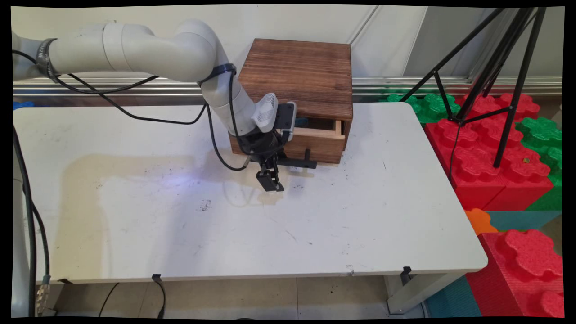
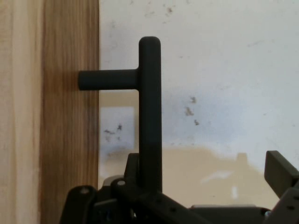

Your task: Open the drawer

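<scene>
A dark wooden box [image 1: 299, 74] stands at the table's far side, and its light wooden drawer [image 1: 315, 143] is pulled out a little. The drawer's black bar handle [image 1: 298, 163] sticks out toward the table's near side. My gripper [image 1: 270, 182] points down at the table just in front of the handle's left end. In the hand view the handle [image 2: 149, 116] runs up the picture beside the drawer front [image 2: 46, 112]. The gripper [image 2: 205, 179] is open: one fingertip [image 2: 280, 173] stands far to the right, and the bar lies close by the other side. Nothing is gripped.
The white table [image 1: 225, 234] carries scuffs and the arm's tan shadow. Black cables [image 1: 135, 114] hang from the arm over the table's left part. A black tripod [image 1: 495, 81] stands on red and green foam blocks [image 1: 495, 171] off the right edge.
</scene>
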